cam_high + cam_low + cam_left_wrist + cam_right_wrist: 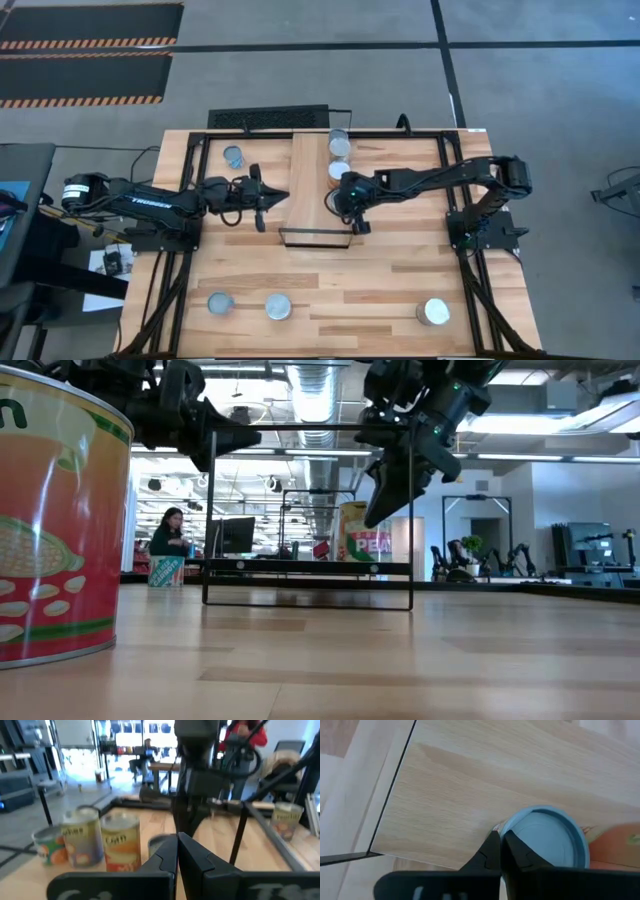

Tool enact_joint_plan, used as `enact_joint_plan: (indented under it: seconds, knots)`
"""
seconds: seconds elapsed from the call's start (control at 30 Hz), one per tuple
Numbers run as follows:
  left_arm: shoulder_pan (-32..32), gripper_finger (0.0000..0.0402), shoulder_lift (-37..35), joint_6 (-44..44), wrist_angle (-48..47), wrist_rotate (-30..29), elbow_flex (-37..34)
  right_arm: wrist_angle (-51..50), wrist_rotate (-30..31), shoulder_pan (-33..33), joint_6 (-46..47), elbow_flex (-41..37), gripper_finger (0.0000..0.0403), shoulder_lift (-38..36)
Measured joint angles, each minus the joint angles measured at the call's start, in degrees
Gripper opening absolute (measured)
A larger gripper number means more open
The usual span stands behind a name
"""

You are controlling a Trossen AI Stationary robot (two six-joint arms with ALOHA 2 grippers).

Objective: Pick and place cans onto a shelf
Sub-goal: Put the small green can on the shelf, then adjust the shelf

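While the right gripper [356, 222] hangs over the right edge of the shelf [312, 170] with its fingers pressed together on nothing, the left gripper [283, 196] sits just left of the plank, also closed up empty. Four cans [339, 158] are lined up along the shelf's far right edge; four more stand on the table [350, 285].

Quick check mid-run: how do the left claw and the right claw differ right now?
The left claw hangs over the table beside the shelf; the right claw is over the shelf plank. The left claw points level toward the shelf; the right claw angles downward, tips close to a blue-topped can. Both are shut and hold nothing.
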Motion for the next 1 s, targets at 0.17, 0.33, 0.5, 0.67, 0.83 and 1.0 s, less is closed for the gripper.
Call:
enact_joint_plan:
  seconds: [0.17, 0.33, 0.5, 0.67, 0.83, 1.0]
  knots:
    - [0.0, 0.0000, 0.0, -0.3, -2.2, -1.1, 0.0, 1.3, -2.7, 0.0, 0.8, -0.1, 0.0012, -0.5]
    - [0.0, 0.0000, 0.0, -0.9, -2.4, -1.5, 0.0, 3.1, -3.3, 0.0, 1.9, -0.1, 0.0018, 0.4]
    - [0.0, 0.0000, 0.0, -0.7, -4.9, -1.5, 0.0, 4.5, -3.1, 0.0, 4.1, -0.2, 0.0051, 0.3]
    - [0.0, 0.0000, 0.0, -0.7, -6.3, -1.6, 0.0, 4.9, -2.7, 0.0, 5.3, -0.2, 0.0093, 0.0]
    - [0.0, 0.0000, -0.1, 0.6, -6.4, -1.8, 0.0, 4.2, 0.2, 0.0, 5.8, -0.1, 0.0132, -1.5]
    - [0.0, 0.0000, -3.9, 1.6, -7.5, -2.0, 0.0, 3.3, 3.6, 0.5, 6.0, 0.1, 0.0148, -5.8]
